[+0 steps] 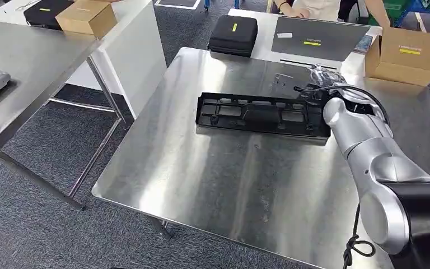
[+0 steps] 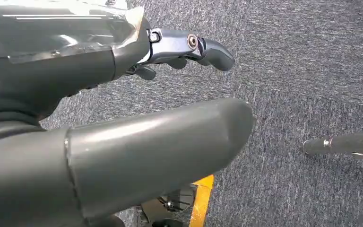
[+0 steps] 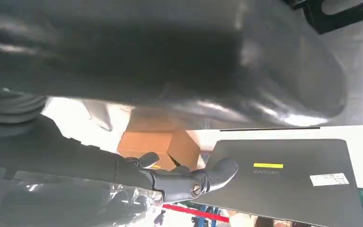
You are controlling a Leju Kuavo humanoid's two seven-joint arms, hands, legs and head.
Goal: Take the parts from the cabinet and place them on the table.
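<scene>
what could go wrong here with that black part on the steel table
The right hand sits at the far right end of the black part; if a finger catches as it pulls away, the part may drag across the slick steel table. The arm's loose black cable hangs near the table's near edge and could snag. The hand is open and holds nothing.

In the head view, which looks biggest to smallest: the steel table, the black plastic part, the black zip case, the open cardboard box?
1. steel table
2. black plastic part
3. open cardboard box
4. black zip case, though close to the box; both sit farther back, so unsure.
</scene>
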